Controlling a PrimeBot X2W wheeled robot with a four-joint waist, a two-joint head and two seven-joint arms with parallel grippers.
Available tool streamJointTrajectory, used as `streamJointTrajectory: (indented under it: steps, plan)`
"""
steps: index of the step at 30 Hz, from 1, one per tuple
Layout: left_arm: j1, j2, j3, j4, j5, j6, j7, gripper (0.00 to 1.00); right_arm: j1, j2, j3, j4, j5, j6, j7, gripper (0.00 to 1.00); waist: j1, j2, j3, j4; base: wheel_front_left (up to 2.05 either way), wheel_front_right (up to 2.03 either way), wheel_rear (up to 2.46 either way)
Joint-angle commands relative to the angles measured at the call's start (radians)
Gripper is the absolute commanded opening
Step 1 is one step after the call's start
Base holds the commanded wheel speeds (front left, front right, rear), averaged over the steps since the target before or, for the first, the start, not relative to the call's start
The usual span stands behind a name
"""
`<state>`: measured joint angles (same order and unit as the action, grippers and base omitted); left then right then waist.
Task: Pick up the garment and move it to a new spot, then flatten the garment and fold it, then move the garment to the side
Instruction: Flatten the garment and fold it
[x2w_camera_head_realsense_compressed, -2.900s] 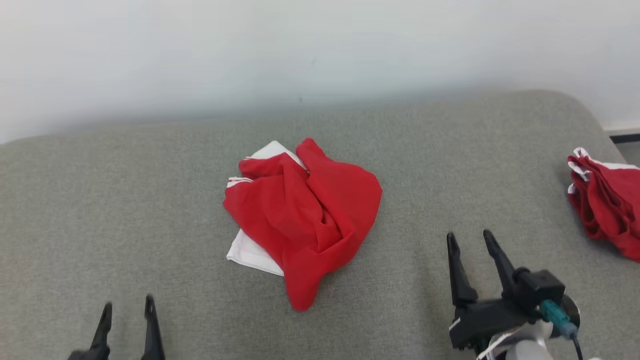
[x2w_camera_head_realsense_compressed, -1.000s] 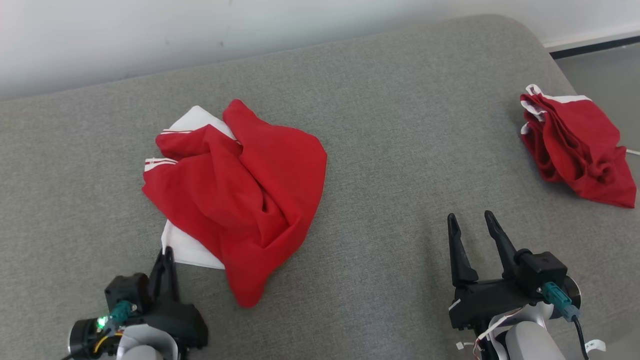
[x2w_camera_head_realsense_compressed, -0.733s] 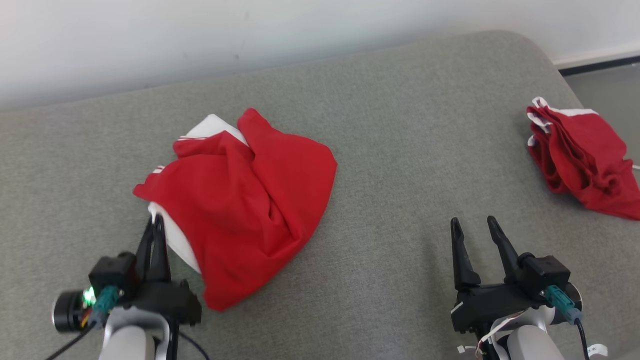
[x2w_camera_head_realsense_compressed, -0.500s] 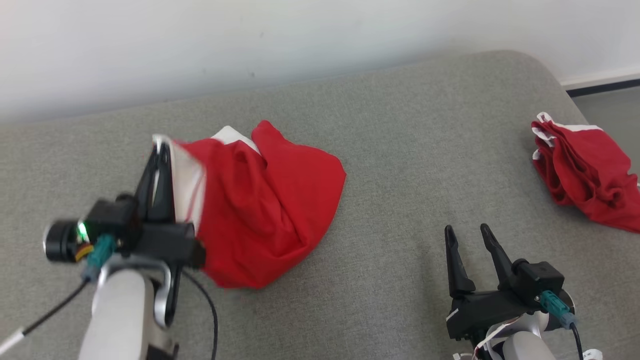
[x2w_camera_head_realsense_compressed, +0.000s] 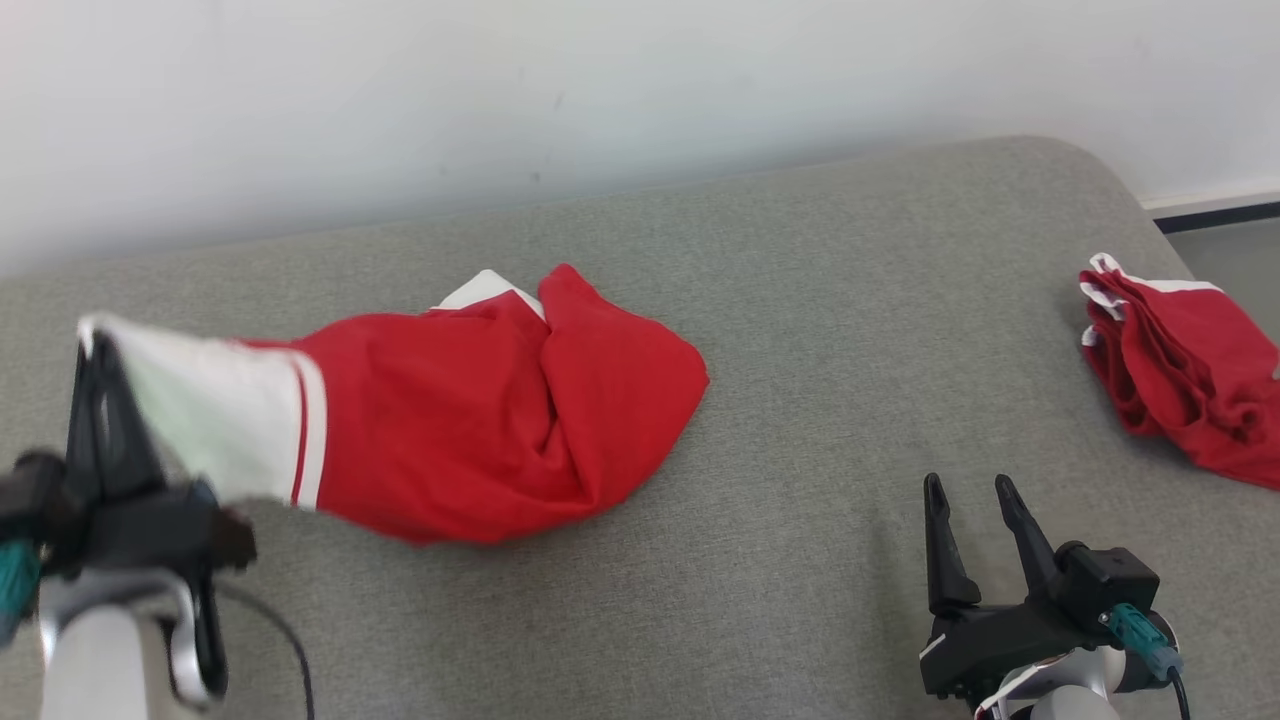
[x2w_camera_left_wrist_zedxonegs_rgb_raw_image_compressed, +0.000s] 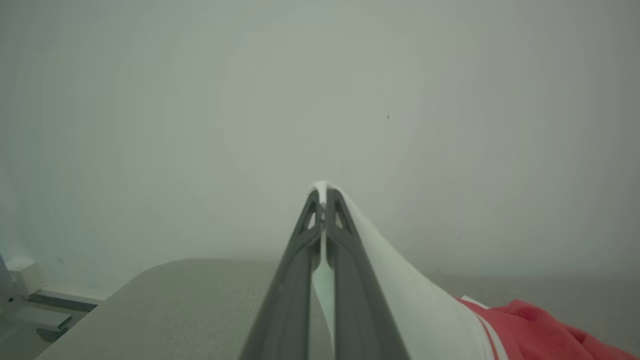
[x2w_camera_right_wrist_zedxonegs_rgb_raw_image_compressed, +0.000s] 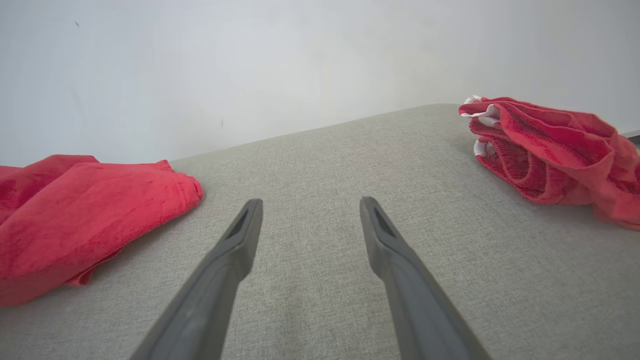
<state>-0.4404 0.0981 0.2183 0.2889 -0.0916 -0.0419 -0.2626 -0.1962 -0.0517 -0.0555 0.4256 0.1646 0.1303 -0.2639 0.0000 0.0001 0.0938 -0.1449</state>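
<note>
A red garment (x2w_camera_head_realsense_compressed: 480, 420) with a white part and white stripes lies crumpled on the grey cushioned surface (x2w_camera_head_realsense_compressed: 800, 330). Its white end is stretched up and to the left, pinched in my left gripper (x2w_camera_head_realsense_compressed: 90, 345), which is shut on the garment. In the left wrist view the left gripper (x2w_camera_left_wrist_zedxonegs_rgb_raw_image_compressed: 322, 192) has its fingers pressed together over the white cloth, with red cloth (x2w_camera_left_wrist_zedxonegs_rgb_raw_image_compressed: 530, 330) trailing at the lower right. My right gripper (x2w_camera_head_realsense_compressed: 968, 488) hovers open near the front right, apart from the garment (x2w_camera_right_wrist_zedxonegs_rgb_raw_image_compressed: 75, 215); its fingers (x2w_camera_right_wrist_zedxonegs_rgb_raw_image_compressed: 240, 235) are spread with nothing between them.
A second crumpled red garment (x2w_camera_head_realsense_compressed: 1180, 370) with white trim lies near the surface's right edge, also in the right wrist view (x2w_camera_right_wrist_zedxonegs_rgb_raw_image_compressed: 550, 145). A pale wall (x2w_camera_head_realsense_compressed: 600, 90) runs behind the cushion. A strip of floor and dark baseboard (x2w_camera_head_realsense_compressed: 1220, 215) shows at the far right.
My left gripper closed on the garment's white edge and pulled it up and to the left, stretching the cloth out. The head camera shifted. The right gripper stayed open and still.
</note>
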Motion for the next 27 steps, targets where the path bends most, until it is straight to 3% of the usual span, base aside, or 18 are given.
streamJointTrajectory:
  steps: [1, 9, 16, 18, 27]
  plan:
    - [0.060, -0.004, 0.031, 0.014, -0.008, 0.009, -0.003, 0.00, 0.014, 0.002, 0.001, -0.003, -0.006, 0.001, 0.000, 1.00, 0.0000, -0.0001, 0.002, 0.016, 0.00, 0.00, 0.00]
    - [0.269, -0.037, 0.135, 0.076, -0.044, 0.046, -0.003, 0.00, 0.016, 0.001, 0.016, 0.003, -0.019, 0.001, 0.000, 1.00, 0.0000, -0.0001, -0.004, 0.063, 0.00, 0.00, 0.00]
    - [0.376, -0.048, 0.131, 0.112, -0.087, 0.081, -0.003, 0.00, 0.025, 0.002, 0.026, 0.003, -0.031, 0.001, 0.000, 1.00, 0.0000, -0.0001, -0.014, 0.106, 0.00, 0.00, 0.00]
    - [0.388, -0.048, 0.098, 0.118, -0.114, 0.094, -0.003, 1.00, 0.024, 0.002, 0.030, 0.002, -0.036, 0.001, 0.000, 1.00, 0.0000, -0.0001, -0.011, 0.123, 0.00, 0.00, 0.00]
    - [0.403, -0.048, -0.122, 0.088, -0.160, 0.138, -0.003, 1.00, -0.021, 0.001, 0.058, 0.023, -0.055, 0.001, 0.000, 1.00, 0.0000, -0.0001, 0.023, 0.237, 0.00, 0.00, 0.00]
